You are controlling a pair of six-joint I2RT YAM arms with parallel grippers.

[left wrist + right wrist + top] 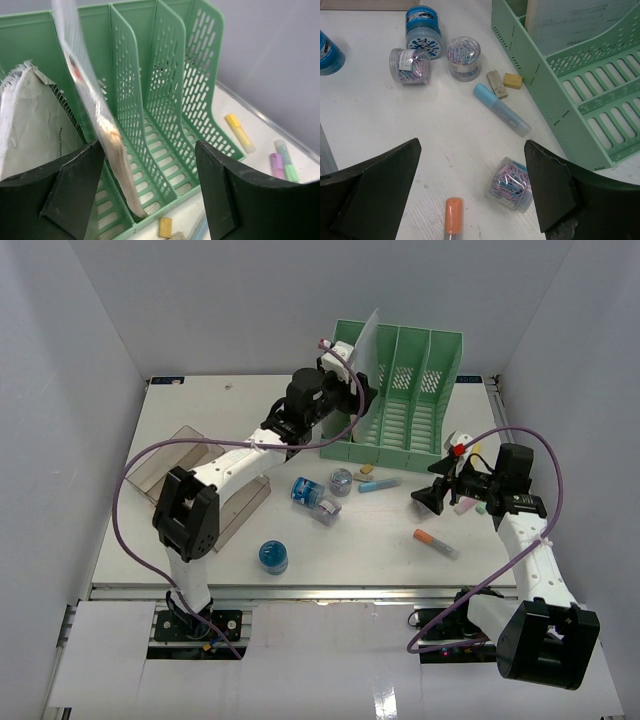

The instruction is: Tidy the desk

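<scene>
Getting there: clear plastic sleeve (85,85) sits in my green slotted rack (165,100), left gripper (150,165) and right gripper (472,150) gape open, clear paper-clip tubs (462,57) litter the white desk (230,405).

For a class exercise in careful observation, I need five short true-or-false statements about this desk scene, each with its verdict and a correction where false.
1. The green file rack has four slots. True.
2. The right hand grips the orange highlighter. False: that hand is open and holds nothing, and the highlighter lies on the desk.
3. A sheet stands in one slot of the rack. True.
4. The blue highlighter lies inside the rack. False: it lies on the desk in front of the rack.
5. The left hand is shut. False: its fingers stand wide apart at the rack.
</scene>
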